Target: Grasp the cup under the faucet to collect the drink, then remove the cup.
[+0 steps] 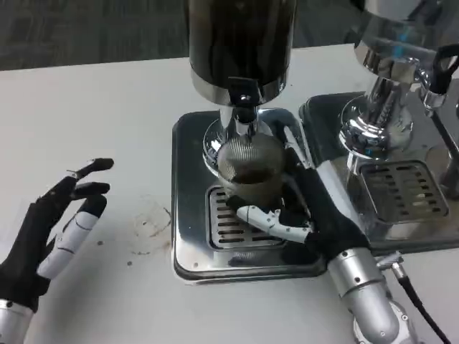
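Note:
A clear, textured cup (249, 168) with a little dark drink in it stands on the drip grate (224, 228) under the faucet (244, 109) of the dark drink dispenser (242, 44). My right hand (292, 208) reaches for the cup from the right side, its fingers (272, 220) open around the front of the cup's base. My left hand (59, 223) is held open above the white table at the far left, fingers spread, well away from the dispenser.
A steel base tray (188, 244) surrounds the grate. A second chrome dispenser (391, 86) with its own grated tray (404, 192) stands close on the right. Faint stains (149, 226) mark the white table (93, 122) left of the tray.

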